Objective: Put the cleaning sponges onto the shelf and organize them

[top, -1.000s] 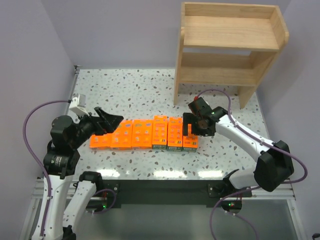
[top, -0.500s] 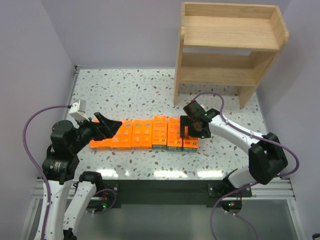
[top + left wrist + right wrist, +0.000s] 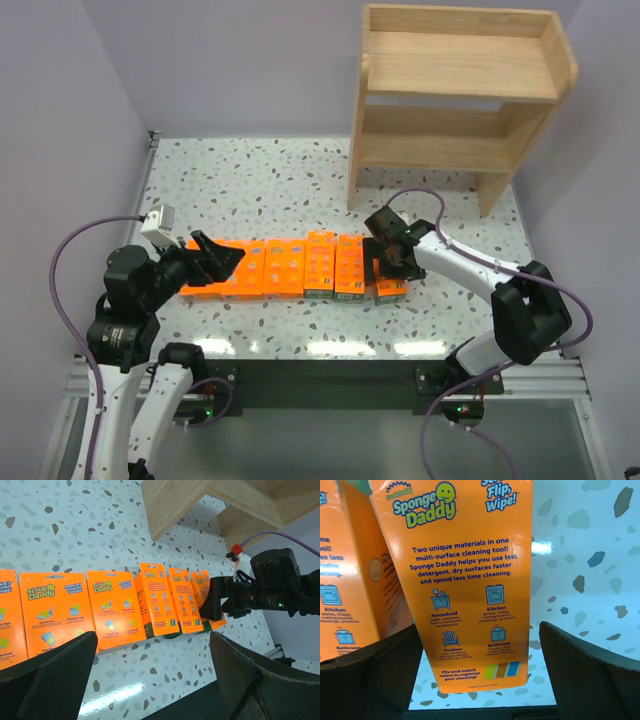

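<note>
1. Top external view.
   - Cleaning sponges (image 3: 290,268): six orange packs in one left-to-right row on the speckled table (image 3: 250,180), near the arms. The three right-hand packs show a dark green band at their near end.
   - Shelf (image 3: 455,95): light wood, two tiers, upright at the far right of the table, close behind the right part of the row. No pack is on it.
   - Left gripper (image 3: 220,255): jaws spread, above the left end of the row and gripping nothing.
   - Right gripper (image 3: 385,262): directly over the rightmost pack (image 3: 392,285), which sits slightly nearer than its neighbours. How its jaws stand cannot be told from this view.

2. Left wrist view.
   - Left gripper (image 3: 152,640): both fingers (image 3: 55,675) wide apart at the lower corners, with nothing between them.
   - The sponges (image 3: 117,607) lie beyond the fingertips, running off to the right.
   - The right gripper (image 3: 216,605) stands at the far end of the row, hiding much of the rightmost pack (image 3: 218,623).
   - A shelf (image 3: 170,500) leg shows at the top.

3. Right wrist view.
   - Right gripper (image 3: 480,630): fingers (image 3: 590,670) apart, one on either side of the rightmost pack (image 3: 465,580).
   - A strip of table (image 3: 580,555) shows between the pack's edge and the right-hand finger, so the pack is straddled and not clamped.
   - The neighbouring pack (image 3: 350,570) is just beside it on the left.
</note>
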You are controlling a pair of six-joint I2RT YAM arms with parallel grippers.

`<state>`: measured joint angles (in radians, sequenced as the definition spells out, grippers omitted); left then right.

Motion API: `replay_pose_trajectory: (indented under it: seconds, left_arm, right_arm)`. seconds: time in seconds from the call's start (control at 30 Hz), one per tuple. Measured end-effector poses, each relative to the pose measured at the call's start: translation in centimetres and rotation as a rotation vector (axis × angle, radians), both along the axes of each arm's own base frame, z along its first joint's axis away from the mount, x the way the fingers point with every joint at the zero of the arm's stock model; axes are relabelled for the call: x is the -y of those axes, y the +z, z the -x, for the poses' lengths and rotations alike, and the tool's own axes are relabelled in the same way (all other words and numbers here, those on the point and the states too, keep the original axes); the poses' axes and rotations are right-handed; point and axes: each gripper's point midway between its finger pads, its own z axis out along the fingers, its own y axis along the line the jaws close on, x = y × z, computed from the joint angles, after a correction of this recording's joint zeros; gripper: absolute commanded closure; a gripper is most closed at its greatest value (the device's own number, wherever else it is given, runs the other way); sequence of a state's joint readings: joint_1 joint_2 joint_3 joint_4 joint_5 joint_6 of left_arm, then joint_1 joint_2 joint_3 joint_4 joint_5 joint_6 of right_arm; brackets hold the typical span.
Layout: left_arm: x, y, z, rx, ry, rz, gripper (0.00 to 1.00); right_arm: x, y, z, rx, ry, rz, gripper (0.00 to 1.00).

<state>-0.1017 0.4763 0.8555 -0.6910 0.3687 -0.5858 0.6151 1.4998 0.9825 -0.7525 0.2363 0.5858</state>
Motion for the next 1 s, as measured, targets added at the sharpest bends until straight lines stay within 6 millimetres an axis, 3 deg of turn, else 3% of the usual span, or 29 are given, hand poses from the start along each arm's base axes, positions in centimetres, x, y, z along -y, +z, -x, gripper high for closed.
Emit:
replay_pose_trajectory:
  seconds: [0.17,0.43,0.77,1.0]
  left_arm:
    - [0.5,-1.3,0.3,-0.033,-0.027,0.014,0.0]
    - [1.1,-2.4,0.6,-0.074,-0.053,0.035,0.0]
    - [1.4,-3.1,0.7,-0.092,-0.068,0.033,0.0]
    - [1.5,-3.1,0.8,-0.092,-0.071,0.033,0.0]
  right_arm:
    - [0.7,-0.1,0.5,0.001,0.048,0.024,0.01]
    - [1.7,0.4,3.1,0.039,0.116,-0.038,0.01]
    - [1.4,-0.5,2.7,0.029,0.121,-0.031,0.1]
    - [0.9,-0.1,2.3,0.103,0.1,-0.092,0.16]
